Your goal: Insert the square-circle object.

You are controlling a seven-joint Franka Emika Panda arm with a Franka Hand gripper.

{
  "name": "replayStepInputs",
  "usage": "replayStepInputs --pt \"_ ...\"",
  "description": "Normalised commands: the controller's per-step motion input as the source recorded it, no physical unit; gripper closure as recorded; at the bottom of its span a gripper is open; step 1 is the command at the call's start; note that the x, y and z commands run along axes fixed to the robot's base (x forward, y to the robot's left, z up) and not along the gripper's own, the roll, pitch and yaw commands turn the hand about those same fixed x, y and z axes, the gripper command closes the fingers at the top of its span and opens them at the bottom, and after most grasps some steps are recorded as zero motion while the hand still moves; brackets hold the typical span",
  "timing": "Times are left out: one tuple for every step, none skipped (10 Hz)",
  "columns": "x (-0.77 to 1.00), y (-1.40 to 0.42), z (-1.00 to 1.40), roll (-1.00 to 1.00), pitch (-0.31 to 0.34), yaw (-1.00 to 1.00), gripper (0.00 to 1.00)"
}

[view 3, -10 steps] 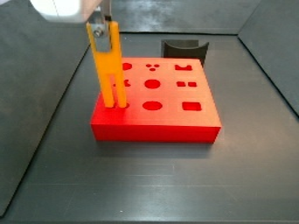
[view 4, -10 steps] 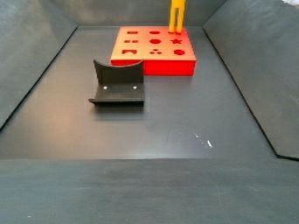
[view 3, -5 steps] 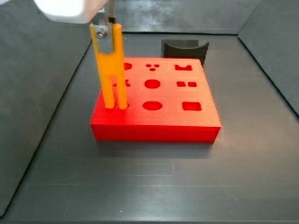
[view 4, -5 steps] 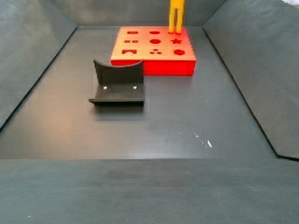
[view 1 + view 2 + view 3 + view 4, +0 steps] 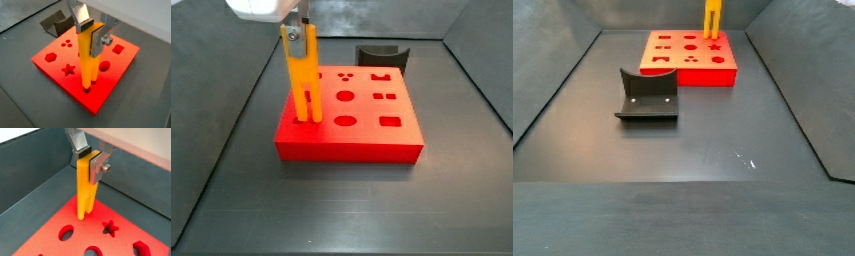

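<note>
The square-circle object is a long yellow-orange bar, held upright with its forked end down. My gripper is shut on its top end; both wrist views show the silver fingers clamping it. The bar stands over a corner region of the red block, with its prongs at the block's top surface. I cannot tell whether they sit in a hole. In a side view only the bar's lower part shows above the red block.
The red block has several shaped holes. The dark fixture stands on the floor apart from the block; it also shows behind the block. Grey bin walls rise all around.
The gripper and the bar have shifted a little to the right in a side view, further in over the block's top. The grip has not changed.
</note>
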Motion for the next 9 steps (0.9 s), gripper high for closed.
replayStepInputs --pt "0.00 -0.11 -0.08 -0.10 0.004 0.00 1.00" --pt "0.00 -0.09 -0.09 -0.10 0.000 0.00 1.00" --pt "-0.02 0.00 -0.10 -0.12 0.000 0.02 1.00" --pt "-0.05 0.00 -0.16 -0.12 0.000 0.18 1.00" --pt "-0.09 0.00 -0.11 -0.15 0.000 0.32 1.00" --pt "-0.03 0.00 -0.04 -0.16 0.000 0.31 1.00" --pt "-0.02 0.00 -0.02 -0.12 0.000 0.15 1.00" --pt "-0.04 0.01 -0.01 -0.04 0.007 0.00 1.00" --pt "-0.10 0.13 -0.02 -0.04 0.000 0.00 1.00"
